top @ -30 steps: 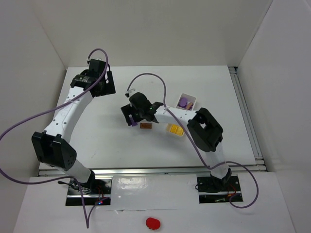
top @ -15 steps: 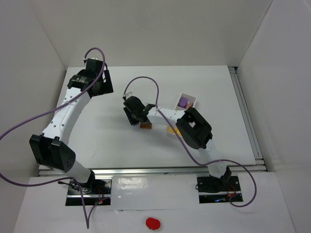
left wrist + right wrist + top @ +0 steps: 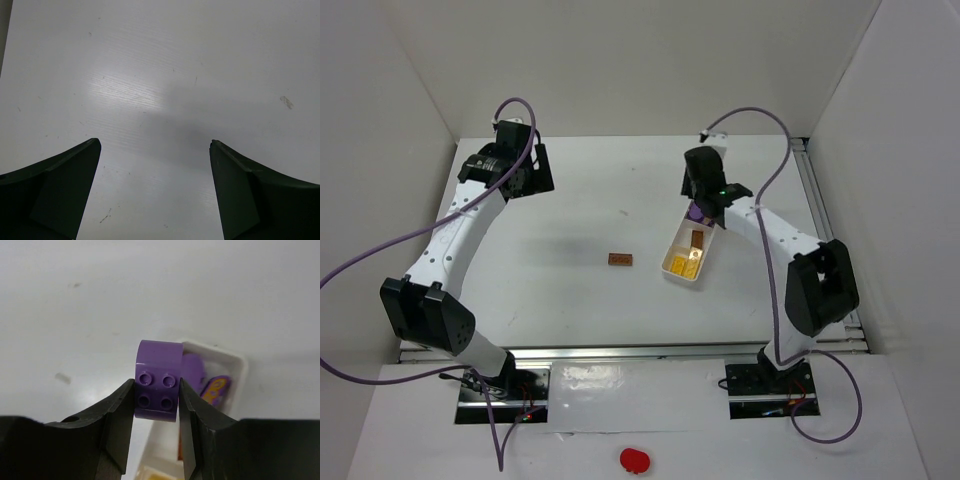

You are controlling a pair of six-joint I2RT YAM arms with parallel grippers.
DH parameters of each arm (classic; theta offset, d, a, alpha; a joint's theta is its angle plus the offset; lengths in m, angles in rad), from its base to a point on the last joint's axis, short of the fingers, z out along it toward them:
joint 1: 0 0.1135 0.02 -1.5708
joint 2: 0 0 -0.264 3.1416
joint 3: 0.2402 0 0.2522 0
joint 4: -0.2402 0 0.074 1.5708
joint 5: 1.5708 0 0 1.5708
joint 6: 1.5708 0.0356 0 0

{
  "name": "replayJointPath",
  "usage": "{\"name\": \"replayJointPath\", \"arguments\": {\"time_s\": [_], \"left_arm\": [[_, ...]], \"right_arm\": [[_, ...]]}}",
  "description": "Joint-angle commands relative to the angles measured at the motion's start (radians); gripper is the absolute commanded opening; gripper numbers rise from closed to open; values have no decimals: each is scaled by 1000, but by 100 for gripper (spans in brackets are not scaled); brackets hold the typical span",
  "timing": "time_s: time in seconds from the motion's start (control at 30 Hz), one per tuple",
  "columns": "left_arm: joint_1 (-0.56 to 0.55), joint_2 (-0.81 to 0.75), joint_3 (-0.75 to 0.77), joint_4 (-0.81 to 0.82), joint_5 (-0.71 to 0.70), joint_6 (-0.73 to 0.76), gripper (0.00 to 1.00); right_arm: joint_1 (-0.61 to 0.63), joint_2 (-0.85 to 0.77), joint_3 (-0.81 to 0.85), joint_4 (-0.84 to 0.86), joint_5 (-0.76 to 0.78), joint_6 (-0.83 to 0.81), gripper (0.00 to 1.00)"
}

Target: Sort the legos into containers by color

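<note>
The right gripper (image 3: 156,386) pinches a small purple studded plastic brick (image 3: 158,365) between its two dark fingers (image 3: 117,415), with the studs facing the wrist camera and both pads pressed against the brick's sides. Seen from above, this gripper hangs at the far end of a narrow white plastic tray with low walls (image 3: 683,279), which lies slanted on the right half of the white table (image 3: 570,210). In the wrist view the held brick sits just at the tray's far rim. Behind it in the far compartment are another purple piece (image 3: 193,369) and a purple piece with yellow print (image 3: 216,389). From above, the tray's middle holds a brown-orange brick (image 3: 697,240) and its near end holds yellow bricks (image 3: 682,264). A second brown-orange studded brick (image 3: 620,260) lies alone on the table, left of the tray and well apart from both grippers. The left gripper (image 3: 532,172) is at the far left of the table, its fingers (image 3: 60,195) spread wide with only bare surface between them
</note>
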Motion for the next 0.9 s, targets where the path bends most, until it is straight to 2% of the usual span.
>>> {"name": "replayJointPath", "arguments": {"time_s": [0.0,0.27,0.73,0.8,0.87], "left_arm": [[5,-18,34,8,21,6,100],[5,-7,34,8,30,6,100],[5,-7,34,8,30,6,100],[5,-7,34,8,30,6,100],[5,-7,34,8,30,6,100]], "right_arm": [[-81,-2,-56,-31,56,53,29],[-152,56,-65,-33,10,71,29],[-170,171,-47,-4,1,89,32],[-170,181,-38,6,1,99,40],[-170,190,-29,6,1,99,53]]}}
